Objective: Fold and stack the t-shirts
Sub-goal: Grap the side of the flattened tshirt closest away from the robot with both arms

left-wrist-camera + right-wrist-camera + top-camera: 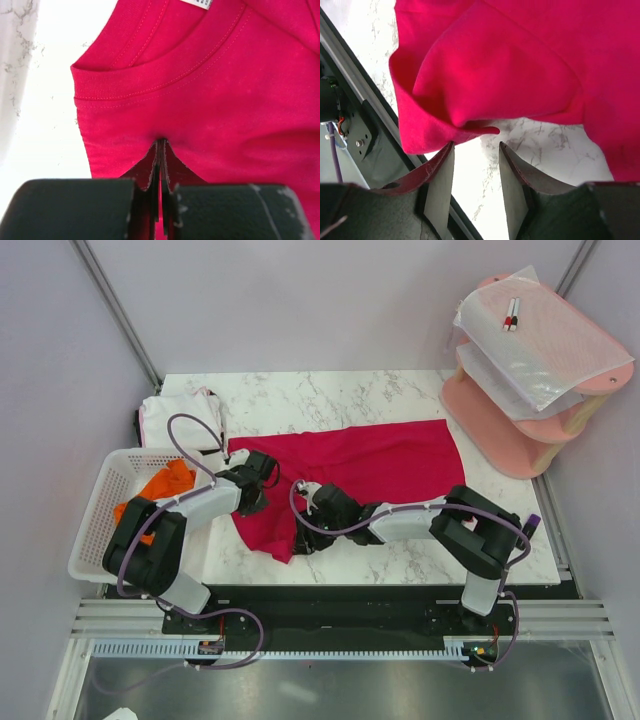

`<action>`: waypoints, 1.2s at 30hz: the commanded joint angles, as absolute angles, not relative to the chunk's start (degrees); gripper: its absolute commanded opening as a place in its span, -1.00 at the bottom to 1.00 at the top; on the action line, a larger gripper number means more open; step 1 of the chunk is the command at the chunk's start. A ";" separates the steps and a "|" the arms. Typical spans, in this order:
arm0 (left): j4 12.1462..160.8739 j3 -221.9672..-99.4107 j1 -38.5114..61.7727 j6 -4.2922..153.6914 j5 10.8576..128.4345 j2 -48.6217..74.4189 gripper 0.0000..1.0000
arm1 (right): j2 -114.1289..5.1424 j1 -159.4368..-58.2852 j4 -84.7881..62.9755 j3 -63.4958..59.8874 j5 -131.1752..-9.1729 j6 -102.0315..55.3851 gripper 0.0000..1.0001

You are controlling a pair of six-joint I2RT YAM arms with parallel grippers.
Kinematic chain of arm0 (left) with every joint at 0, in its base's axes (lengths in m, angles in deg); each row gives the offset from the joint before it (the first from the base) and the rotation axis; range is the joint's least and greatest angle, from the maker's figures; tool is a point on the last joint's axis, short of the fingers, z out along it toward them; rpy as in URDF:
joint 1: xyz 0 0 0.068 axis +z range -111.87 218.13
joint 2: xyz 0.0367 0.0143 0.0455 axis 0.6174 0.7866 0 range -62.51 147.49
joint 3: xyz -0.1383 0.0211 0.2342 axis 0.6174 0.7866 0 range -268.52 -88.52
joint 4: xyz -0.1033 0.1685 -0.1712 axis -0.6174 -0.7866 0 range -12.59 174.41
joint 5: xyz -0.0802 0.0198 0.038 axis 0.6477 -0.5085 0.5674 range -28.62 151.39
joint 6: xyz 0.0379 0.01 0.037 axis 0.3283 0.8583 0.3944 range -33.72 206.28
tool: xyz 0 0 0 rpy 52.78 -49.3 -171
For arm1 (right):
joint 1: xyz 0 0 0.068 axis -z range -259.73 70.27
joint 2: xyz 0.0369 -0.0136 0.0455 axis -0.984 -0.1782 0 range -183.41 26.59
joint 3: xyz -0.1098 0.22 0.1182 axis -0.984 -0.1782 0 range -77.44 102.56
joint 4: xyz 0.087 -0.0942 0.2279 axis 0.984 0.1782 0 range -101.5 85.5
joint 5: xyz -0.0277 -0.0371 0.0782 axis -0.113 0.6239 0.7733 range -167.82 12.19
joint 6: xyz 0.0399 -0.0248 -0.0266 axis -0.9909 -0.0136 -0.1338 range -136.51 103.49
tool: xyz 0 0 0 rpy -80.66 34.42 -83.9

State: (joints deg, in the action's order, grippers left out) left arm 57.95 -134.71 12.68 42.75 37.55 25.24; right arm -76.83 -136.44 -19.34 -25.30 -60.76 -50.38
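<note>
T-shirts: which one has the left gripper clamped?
The crimson-red t-shirt, spread out in the middle; the left gripper pinches it below the collar. The white t-shirt lies far-left; the orange t-shirt sits in the basket.

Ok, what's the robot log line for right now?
left claw: shut on red t-shirt near collar | right claw: open at its folded edge | fold: unfinished

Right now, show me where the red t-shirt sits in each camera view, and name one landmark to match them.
Top external: red t-shirt spread across the middle of the marble table.
Left wrist: fills most of the frame, collar at top, cloth pinched in the left tool.
Right wrist: fills the upper frame, a folded edge just above the open right tool.
Shared landmark: the marble table, visible in all three.
</note>
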 commanded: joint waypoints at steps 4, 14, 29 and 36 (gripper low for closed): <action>59.62 -136.86 13.26 45.06 35.99 26.44 -0.96 | -80.64 -137.30 -27.14 -24.53 -62.78 -51.22 -0.12; 59.71 -138.00 15.01 45.59 35.98 31.18 -0.96 | -76.35 -139.32 -25.93 -24.62 -66.03 -49.21 -1.00; 59.53 -143.01 17.56 47.43 35.55 36.28 -0.96 | -70.18 -146.17 -11.60 -16.63 -67.62 -44.28 -1.00; 59.45 -144.15 20.29 49.36 35.72 35.58 -0.96 | -71.32 -149.87 -5.09 -10.12 -67.62 -41.03 -0.99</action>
State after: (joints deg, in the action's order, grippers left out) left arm 59.46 -143.30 18.43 46.44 36.50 34.42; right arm -71.63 -148.40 -9.00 -15.20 -67.71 -43.80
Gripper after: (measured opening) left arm 0.025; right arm 0.010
